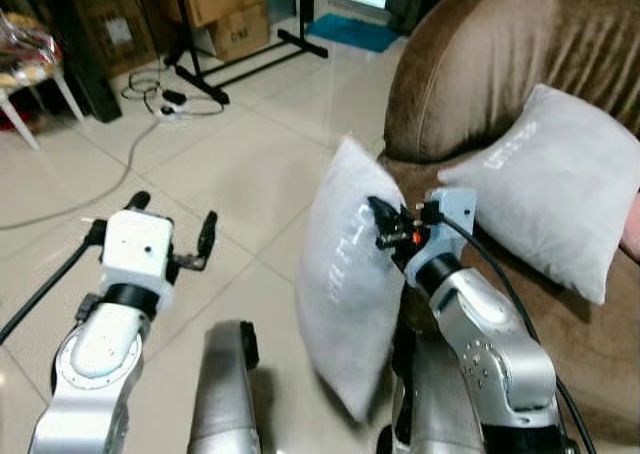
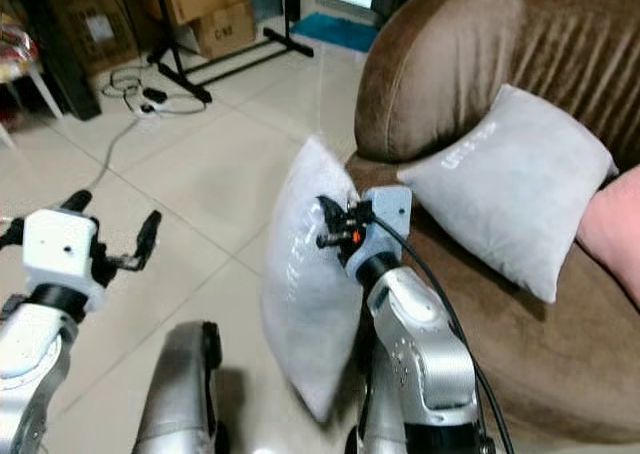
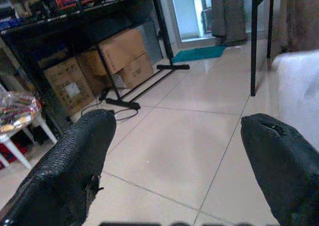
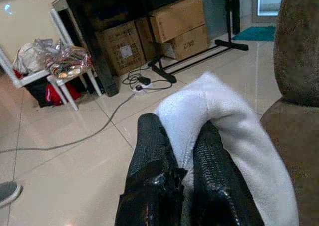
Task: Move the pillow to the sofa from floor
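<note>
A white pillow hangs upright off the floor, just in front of the brown sofa. My right gripper is shut on its upper edge; in the right wrist view the two black fingers pinch a fold of the white pillow. My left gripper is open over bare tiles to the left, holding nothing, its fingers spread wide with the pillow's edge beside them.
A second grey pillow leans on the sofa seat. Cardboard boxes, a black stand base and cables lie at the far side of the tiled floor. A white stool stands far left.
</note>
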`<state>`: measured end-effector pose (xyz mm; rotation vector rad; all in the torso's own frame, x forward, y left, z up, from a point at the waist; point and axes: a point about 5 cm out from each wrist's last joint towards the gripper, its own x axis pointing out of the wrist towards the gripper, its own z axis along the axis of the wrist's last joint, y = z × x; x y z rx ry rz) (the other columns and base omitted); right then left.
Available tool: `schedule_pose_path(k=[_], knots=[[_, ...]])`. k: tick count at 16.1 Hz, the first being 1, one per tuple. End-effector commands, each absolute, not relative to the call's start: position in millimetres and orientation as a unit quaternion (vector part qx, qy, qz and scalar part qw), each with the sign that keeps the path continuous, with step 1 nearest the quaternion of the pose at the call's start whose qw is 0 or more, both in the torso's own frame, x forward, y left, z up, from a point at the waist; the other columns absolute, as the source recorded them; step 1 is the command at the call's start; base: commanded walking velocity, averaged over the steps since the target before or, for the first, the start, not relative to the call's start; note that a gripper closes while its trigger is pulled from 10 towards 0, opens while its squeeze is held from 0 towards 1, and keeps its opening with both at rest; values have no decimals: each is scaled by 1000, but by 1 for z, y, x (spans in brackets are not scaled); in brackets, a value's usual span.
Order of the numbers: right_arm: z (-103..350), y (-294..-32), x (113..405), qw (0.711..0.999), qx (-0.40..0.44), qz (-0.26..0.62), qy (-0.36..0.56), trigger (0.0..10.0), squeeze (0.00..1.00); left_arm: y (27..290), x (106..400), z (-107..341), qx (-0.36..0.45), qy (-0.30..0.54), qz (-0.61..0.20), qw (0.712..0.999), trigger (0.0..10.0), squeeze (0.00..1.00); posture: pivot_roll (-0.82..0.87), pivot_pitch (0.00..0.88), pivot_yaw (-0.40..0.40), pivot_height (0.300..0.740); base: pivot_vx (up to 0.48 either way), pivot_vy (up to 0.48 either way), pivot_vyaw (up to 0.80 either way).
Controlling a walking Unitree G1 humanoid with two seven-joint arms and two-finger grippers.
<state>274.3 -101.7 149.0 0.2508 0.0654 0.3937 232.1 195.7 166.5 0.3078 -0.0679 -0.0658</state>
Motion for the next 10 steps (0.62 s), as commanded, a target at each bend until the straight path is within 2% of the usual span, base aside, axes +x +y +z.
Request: schedule_pose_path(k=[1,10], knots=[[166,-99,275,973,114,199,-5,10000,0,193,234,169,158,-43,-35,986,10000,0,51,0,12,522,0,0,0],[172,-107,273,969,170,177,-10,10000,0,189,241,166,158,-42,-45,985,10000,0,43,0,13,597,0,0,0]])
